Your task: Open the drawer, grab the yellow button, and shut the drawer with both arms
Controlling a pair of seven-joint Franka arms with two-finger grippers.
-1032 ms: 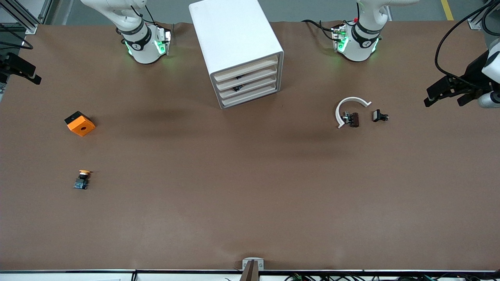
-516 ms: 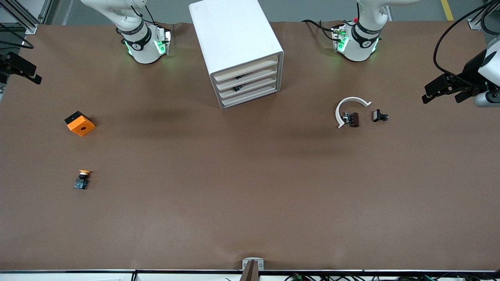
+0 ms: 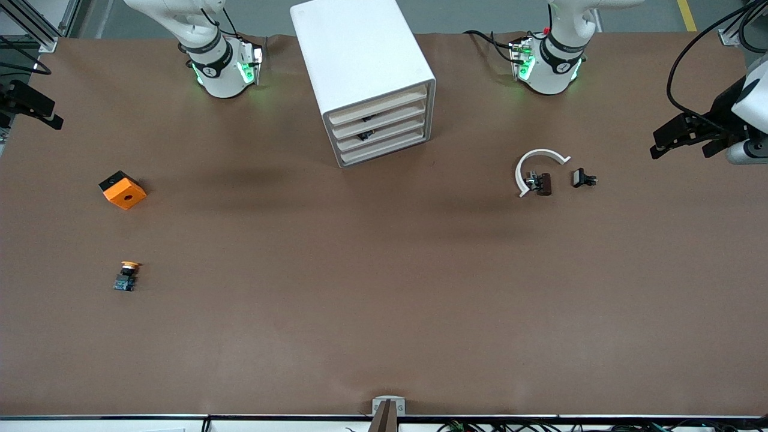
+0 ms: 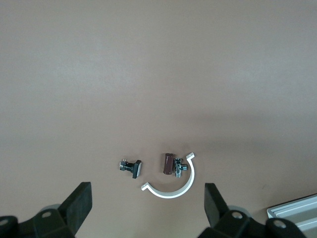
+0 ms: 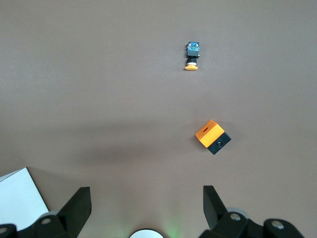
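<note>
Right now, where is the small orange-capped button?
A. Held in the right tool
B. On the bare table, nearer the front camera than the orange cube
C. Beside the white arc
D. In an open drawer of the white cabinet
B: the button lies on the table, nearer the camera than the orange cube.

Brown table [image 3: 384, 288], matte cover. Orange cube [image 3: 123, 190] w/ black side + hole on top face, toward right arm's end, sits flat, nothing touching it. White arc [image 3: 536, 167] toward left arm's end, open side facing front cam. Dark clip [image 3: 540, 183] w/ metal bit inside the arc's opening, seems touching one arc end; can't tell for sure. 2nd dark clip [image 3: 582, 178] just beside, apart from arc, closer to left arm's end. Small metal bracket [image 3: 388, 407] at table edge nearest front cam, mid-table. Cables [image 3: 540, 426] along that edge.
</note>
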